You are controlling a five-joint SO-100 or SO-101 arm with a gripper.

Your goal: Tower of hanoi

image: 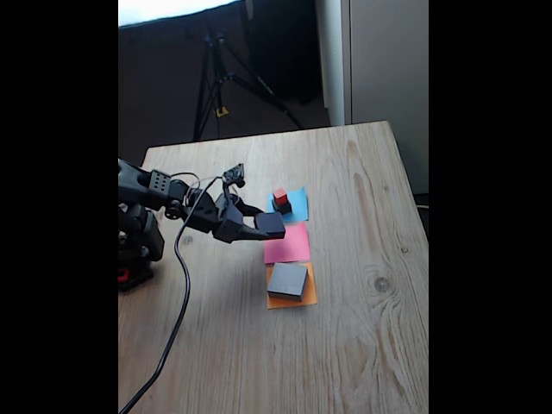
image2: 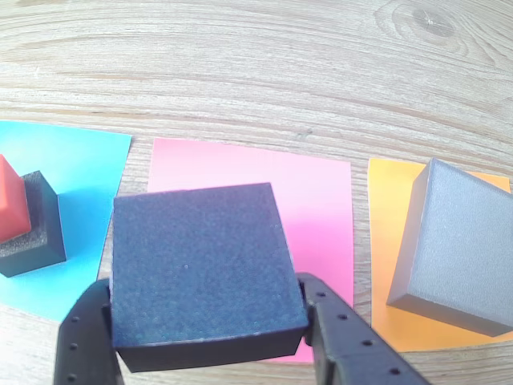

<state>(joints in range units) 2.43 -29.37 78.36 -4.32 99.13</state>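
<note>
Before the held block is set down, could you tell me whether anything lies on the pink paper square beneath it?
Nothing visible does. The gripper holds the medium dark block over the pink paper, which looks bare where it shows. The red cube sits on the blue paper, the large grey block on the orange.

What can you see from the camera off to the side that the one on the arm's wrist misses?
The fixed view alone shows the arm's body, its cable, the tripod and the table edge. The wrist view gives a closer look at the fingers clamping the dark block's sides. Both show the red cube on a small block on blue paper, pink paper, and the large grey block on orange paper.
</note>
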